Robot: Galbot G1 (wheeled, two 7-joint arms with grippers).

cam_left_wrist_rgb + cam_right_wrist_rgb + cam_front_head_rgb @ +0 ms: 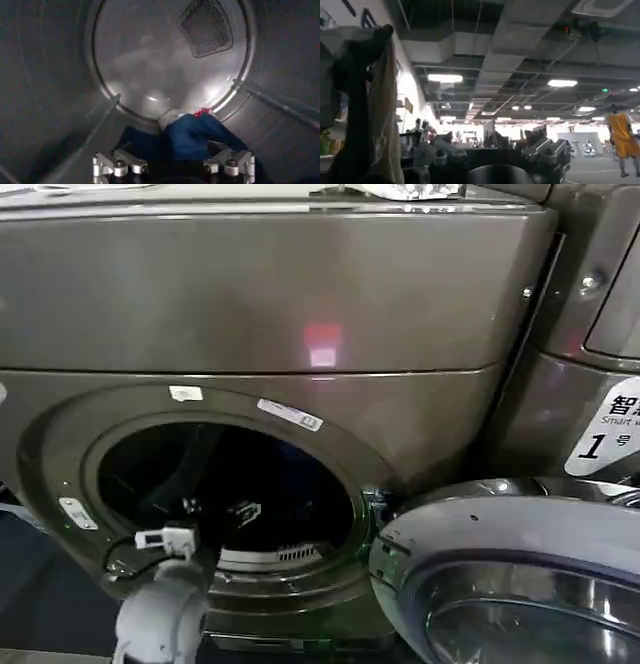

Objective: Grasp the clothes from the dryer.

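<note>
**Left arm reaching into the open dryer drum**

Dryer point(300, 304), door point(520, 584) swung open to the robot's right; left gripper point(172, 167) inside the round drum mouth point(225, 484), jaws spread wide and empty; clothes point(192, 137), a navy-blue heap with a white and a red scrap at its far edge, on the steel drum floor just ahead of the jaws, near the rear wall; perforated vent point(206, 27) high on that wall; drum sides bare, with raised ribs; right gripper point(495, 160) away from the dryer, aimed at a ceiling, jaws spread.
</note>
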